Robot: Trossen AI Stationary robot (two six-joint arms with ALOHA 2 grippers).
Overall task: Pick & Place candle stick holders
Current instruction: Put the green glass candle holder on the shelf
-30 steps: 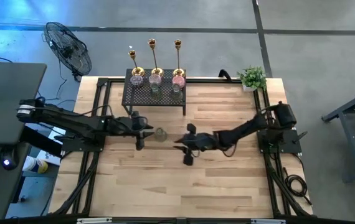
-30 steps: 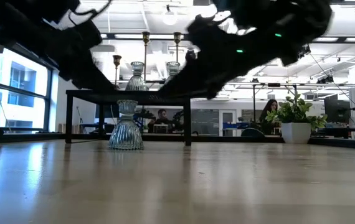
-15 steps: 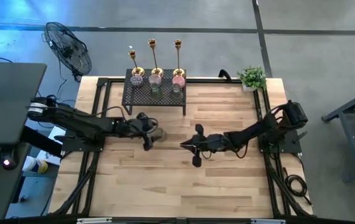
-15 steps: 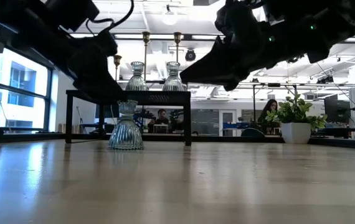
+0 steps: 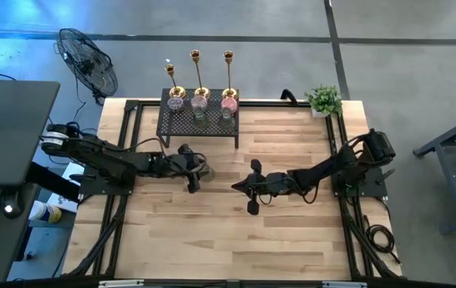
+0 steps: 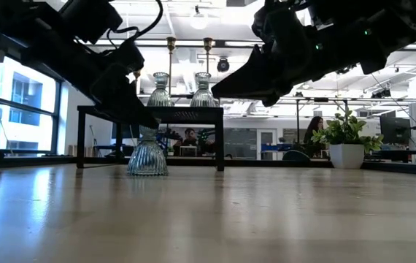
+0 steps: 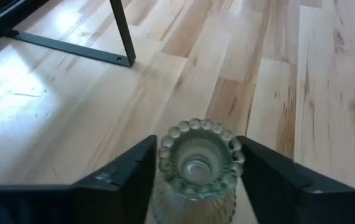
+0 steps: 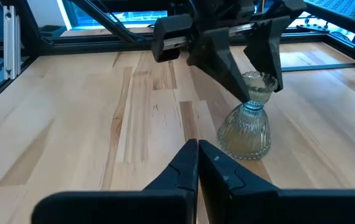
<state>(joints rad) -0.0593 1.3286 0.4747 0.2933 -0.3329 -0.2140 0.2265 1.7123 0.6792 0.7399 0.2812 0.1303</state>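
Left gripper (image 7: 196,180) straddles the neck of one pale green glass holder (image 8: 246,121) standing on the table just left of centre; its fingers (image 7: 124,174) flank the beaded rim, contact unclear. Right gripper (image 8: 197,163) hovers at centre, fingers pressed together, empty. At twelve o'clock, the black mesh rack (image 5: 198,122) carries three gold candlesticks (image 5: 199,76) and about five small holders. One potted plant (image 5: 324,100) sits at two o'clock. Pale wooden table (image 5: 236,232); open office behind, with windows and a floor fan (image 5: 88,60).
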